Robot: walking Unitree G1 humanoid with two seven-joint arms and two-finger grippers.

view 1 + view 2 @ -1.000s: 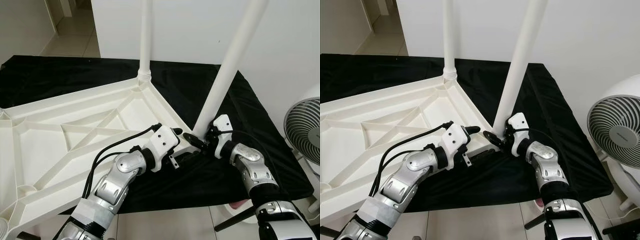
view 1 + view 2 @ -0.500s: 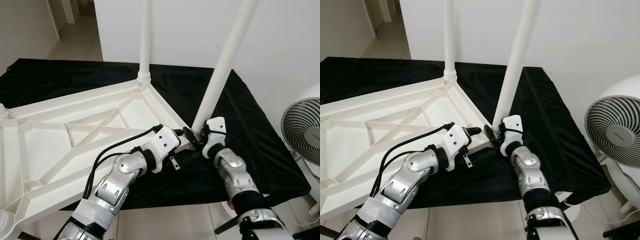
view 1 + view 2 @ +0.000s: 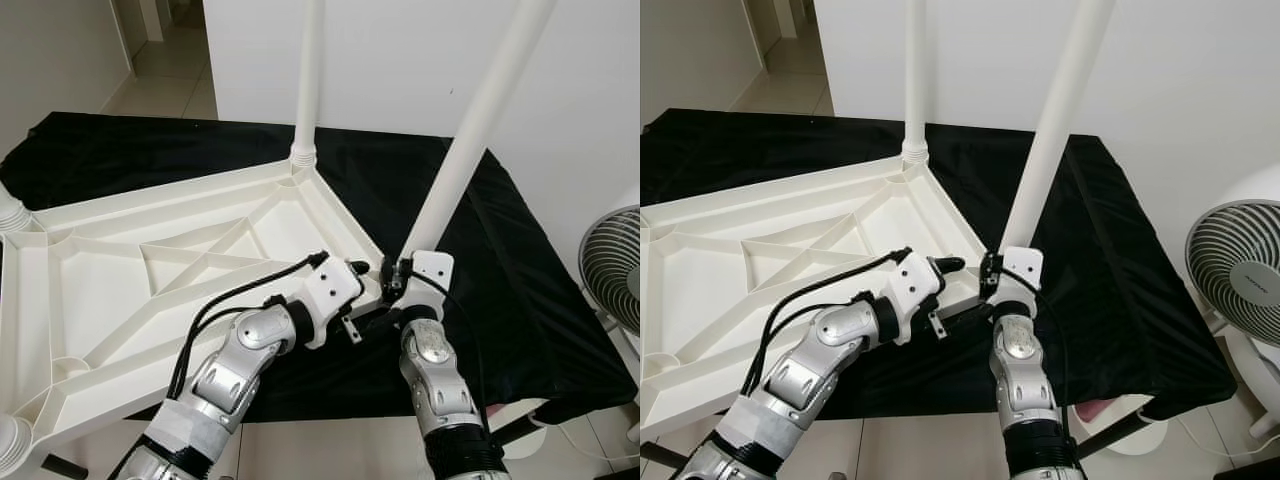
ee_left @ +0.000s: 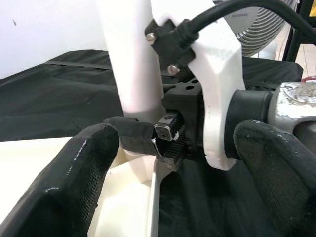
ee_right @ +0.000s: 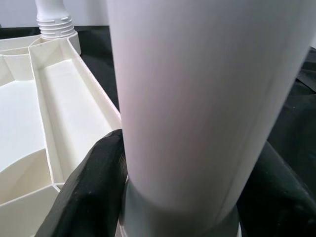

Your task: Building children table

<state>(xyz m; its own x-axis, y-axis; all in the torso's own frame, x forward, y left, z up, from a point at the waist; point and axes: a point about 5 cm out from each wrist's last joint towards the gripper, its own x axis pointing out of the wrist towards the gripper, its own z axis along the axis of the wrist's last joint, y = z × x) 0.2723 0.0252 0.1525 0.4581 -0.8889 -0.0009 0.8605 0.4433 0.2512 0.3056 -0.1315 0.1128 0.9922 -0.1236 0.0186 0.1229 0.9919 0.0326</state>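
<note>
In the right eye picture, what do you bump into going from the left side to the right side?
White tabletop → left gripper → right gripper on the leaning table leg → black cloth → fan.

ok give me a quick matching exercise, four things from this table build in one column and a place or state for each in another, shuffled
Things:
1. right gripper
2. left gripper
3. far table leg
4. fan

Places or states:
A. standing on the floor by the black cloth's edge
B. shut on the near table leg at its base
C. upright in the tabletop's far corner
D. open, beside the near corner of the upturned tabletop

Pairs: 1-B, 2-D, 3-C, 4-A
</note>
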